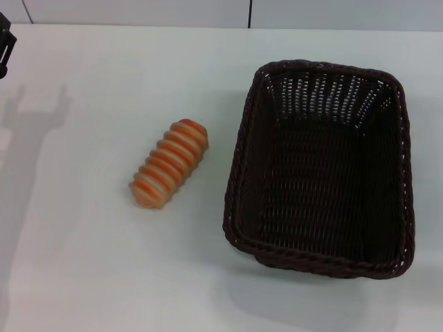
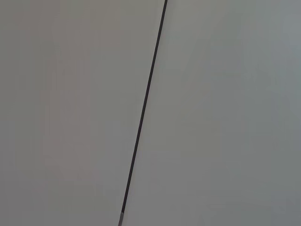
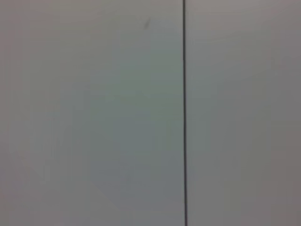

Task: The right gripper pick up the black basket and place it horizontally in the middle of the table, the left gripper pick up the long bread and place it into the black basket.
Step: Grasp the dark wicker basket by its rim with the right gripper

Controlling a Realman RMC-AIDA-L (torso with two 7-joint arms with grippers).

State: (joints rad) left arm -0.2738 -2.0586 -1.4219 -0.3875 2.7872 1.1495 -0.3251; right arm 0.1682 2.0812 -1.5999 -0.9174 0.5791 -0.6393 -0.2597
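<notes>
White table (image 1: pixel 83 277), long bread (image 1: pixel 169 163) beside black basket (image 1: pixel 322 169) — left gripper (image 1: pixel 5 45) empty.

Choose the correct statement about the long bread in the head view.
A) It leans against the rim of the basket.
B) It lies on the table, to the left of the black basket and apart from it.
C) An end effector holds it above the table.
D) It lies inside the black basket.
B: the long bread lies on the white table, with bare tabletop between it and the black basket on its right.

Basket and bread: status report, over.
Left gripper barely in view at table's far left edge; right gripper unseen. Basket empty, lengthwise, right of centre. Bread beside it, untouched. Nothing between them.
</notes>
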